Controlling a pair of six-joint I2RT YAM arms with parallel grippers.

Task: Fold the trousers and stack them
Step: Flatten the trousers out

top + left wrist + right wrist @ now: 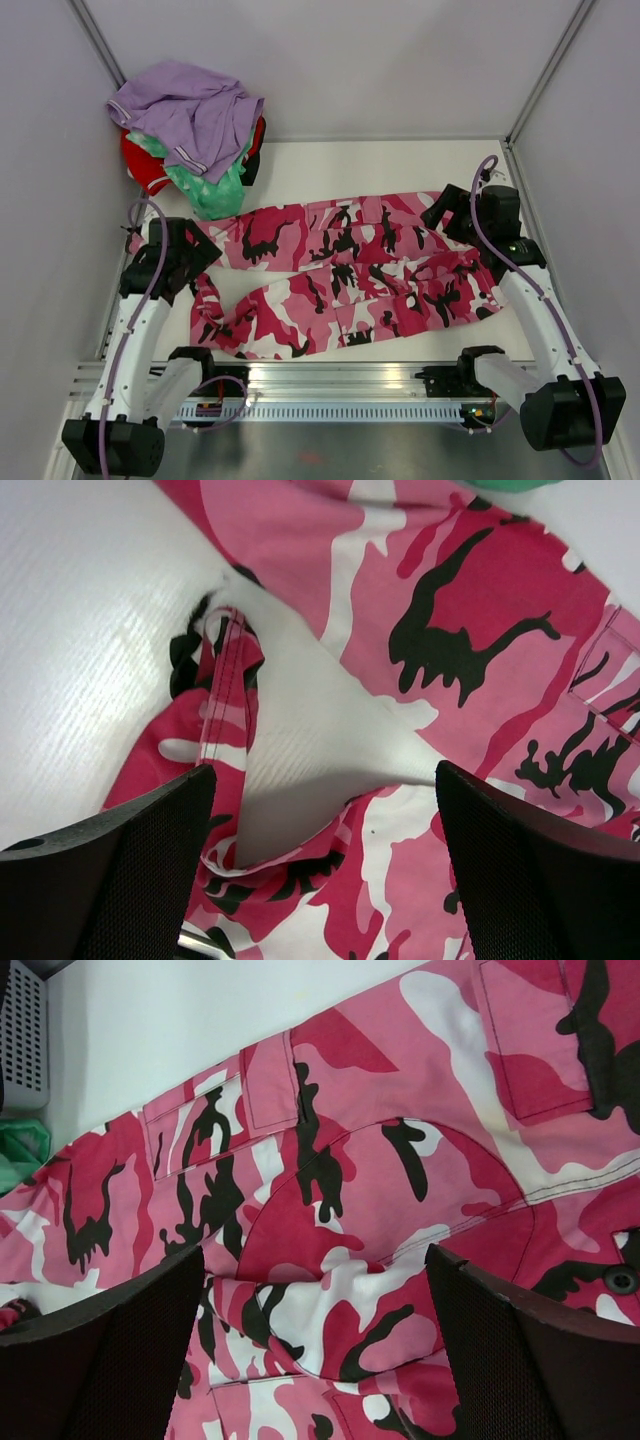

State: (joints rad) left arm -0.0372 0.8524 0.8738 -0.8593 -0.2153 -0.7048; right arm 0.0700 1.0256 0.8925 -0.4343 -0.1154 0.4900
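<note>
Black mesh-faced fingers of my left gripper are filling the bottom corners of the left wrist view, and I am holding them spread wide with nothing between them. Below them the trousers are lying on the white table. A stitched leg hem is curling up just under the gap, and a wedge of bare table is showing between the two legs. My right gripper is hanging released as well, jaws wide apart and gripping nothing. It is hovering over the seat end of the trousers, where curved seams, a pocket flap and a dark button are showing. From above, the trousers are stretching across the middle of the table, unfolded and rumpled, with the waist end under my right arm and the leg ends under my left arm. The near leg is slanting toward the near-left corner, and the far leg is running more or less straight across. A pile of other clothes is sitting in the far-left corner, just beside the far leg's end: a lavender garment on top, green cloth under it and red cloth at the left side.
</note>
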